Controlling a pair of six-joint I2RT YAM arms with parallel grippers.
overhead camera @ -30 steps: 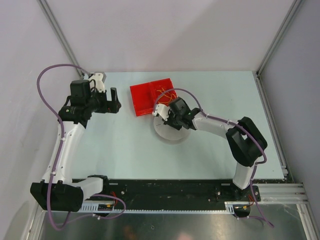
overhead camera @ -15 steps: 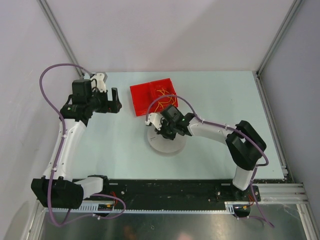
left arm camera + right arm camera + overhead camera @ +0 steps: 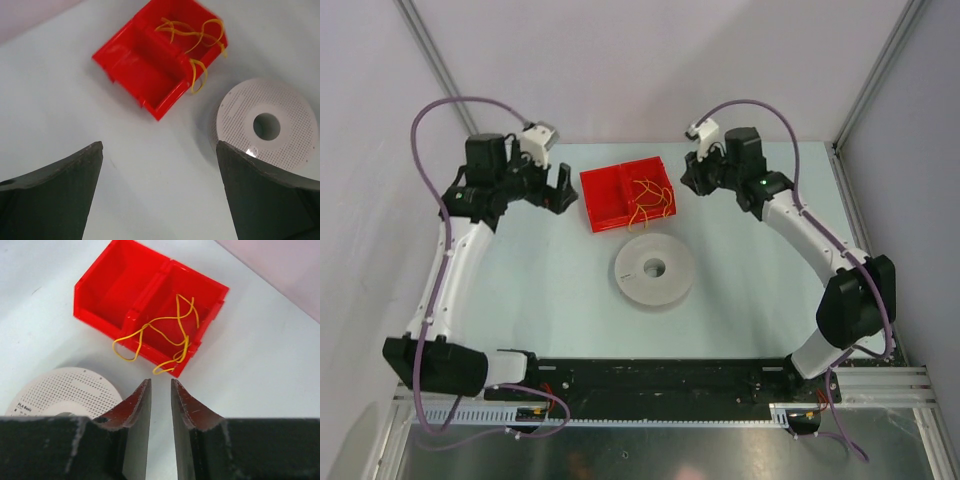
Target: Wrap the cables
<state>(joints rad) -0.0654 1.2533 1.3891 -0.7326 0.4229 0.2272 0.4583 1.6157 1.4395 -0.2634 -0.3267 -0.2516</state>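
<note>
Lying in a loose tangle, the very thin, kinked yellow wire cables [image 3: 165,334] sit in one compartment of the red plastic two-compartment bin [image 3: 604,197], the one nearer the right arm. A few loops spill over the bin's wall on the side toward the white round perforated disc [image 3: 632,272]. That disc lies flat on the pale desk [image 3: 760,260], near the bin. The left pincer [image 3: 159,147] hovers left of the bin, released and spread wide. The right pincer [image 3: 160,382] hangs right of the bin, its jaws a narrow slit apart with nothing between them.
</note>
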